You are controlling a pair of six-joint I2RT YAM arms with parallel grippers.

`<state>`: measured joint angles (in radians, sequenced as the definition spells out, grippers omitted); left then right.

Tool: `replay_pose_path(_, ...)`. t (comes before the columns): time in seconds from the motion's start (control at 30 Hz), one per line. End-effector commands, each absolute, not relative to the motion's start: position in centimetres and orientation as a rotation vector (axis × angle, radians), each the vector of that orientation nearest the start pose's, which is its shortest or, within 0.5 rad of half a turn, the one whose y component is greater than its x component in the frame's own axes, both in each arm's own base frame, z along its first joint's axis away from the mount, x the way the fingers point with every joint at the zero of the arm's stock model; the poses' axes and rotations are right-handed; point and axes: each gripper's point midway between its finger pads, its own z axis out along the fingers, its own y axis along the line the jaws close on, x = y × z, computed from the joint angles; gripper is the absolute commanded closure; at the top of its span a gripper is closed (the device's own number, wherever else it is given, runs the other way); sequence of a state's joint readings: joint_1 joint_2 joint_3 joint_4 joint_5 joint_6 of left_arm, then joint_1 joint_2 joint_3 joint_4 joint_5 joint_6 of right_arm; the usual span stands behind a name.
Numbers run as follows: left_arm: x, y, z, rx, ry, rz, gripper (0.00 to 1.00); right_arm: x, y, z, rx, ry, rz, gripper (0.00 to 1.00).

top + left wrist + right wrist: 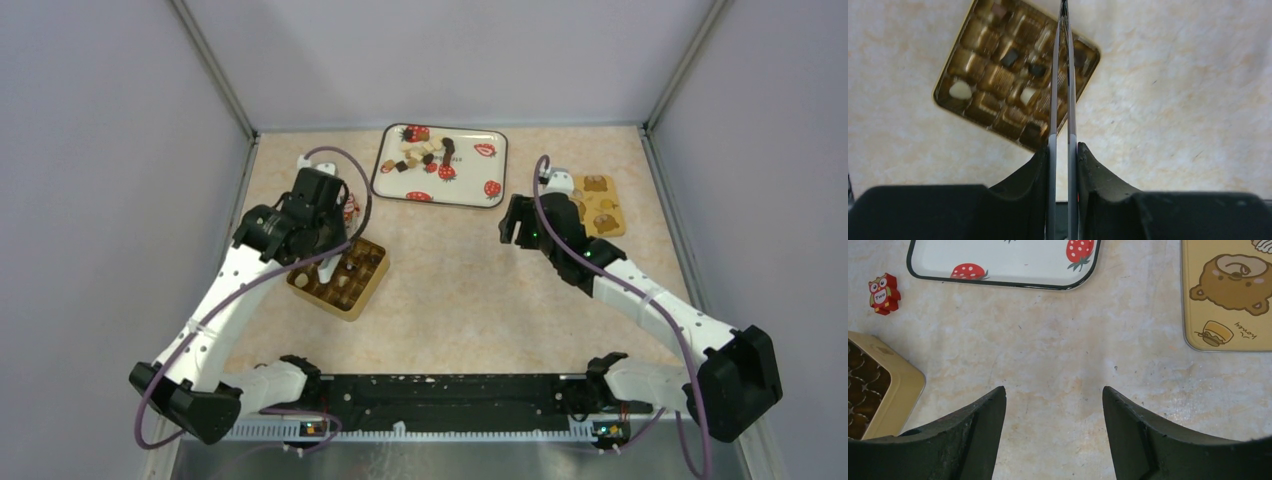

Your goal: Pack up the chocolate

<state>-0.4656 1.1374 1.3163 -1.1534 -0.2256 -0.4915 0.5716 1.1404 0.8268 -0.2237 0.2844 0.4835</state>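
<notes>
Chocolate point(425, 152): mostly heaped on the strawberry tray point(470, 176), few in the gold box point(998, 80); my left fingers point(1053, 90) pressed nearly together above it, right fingers point(970, 440) spread; I should seat one piece per empty cell.

Table point(450, 280): beige mottled top
Far middle: white tray point(472, 172), black rim, strawberry prints
Left: gold compartment box point(347, 310), turned cornerwise
Far right: yellow bear-printed lid point(602, 228), lying flat
Between tray and box: small red owl figure point(884, 293)
</notes>
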Motion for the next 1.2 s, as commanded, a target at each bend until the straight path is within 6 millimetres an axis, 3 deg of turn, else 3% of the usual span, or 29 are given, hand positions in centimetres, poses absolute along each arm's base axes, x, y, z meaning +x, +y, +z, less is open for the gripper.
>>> replay_pose_path(0.0,29.7,-12.9,27.1,-0.099,2.290,-0.241,0.81,32.4,17.7,20.6,0.098,2.028,0.388,0.31)
replay_pose_path(0.17,35.4,-14.5,26.3,-0.079,2.251,-0.175,0.84,32.2,17.1,20.8,0.106,2.027,0.366,0.31)
replay_pose_path(0.33,39.8,-15.9,25.5,-0.080,2.227,-0.182,0.73,32.0,16.2,20.9,0.124,2.018,0.328,0.31)
replay_pose_path(0.43,42.1,-15.4,23.7,-0.102,2.245,-0.155,0.70,32.0,16.2,20.7,0.129,2.023,0.328,0.31)
replay_pose_path(0.6,44.4,-15.2,21.0,-0.097,2.260,-0.140,0.62,32.2,16.5,20.1,0.133,2.032,0.332,0.31)
replay_pose_path(0.77,45.8,-15.7,18.5,-0.081,2.299,-0.165,0.60,32.6,17.1,19.6,0.121,2.048,0.343,0.31)
replay_pose_path(0.9,46.7,-17.2,17.1,-0.042,2.316,-0.238,0.55,32.9,17.3,19.2,0.121,2.052,0.340,0.31)
replay_pose_path(1.17,49.0,-17.6,14.7,-0.052,2.353,-0.206,0.54,33.4,18.0,18.8,0.108,2.063,0.353,0.31)
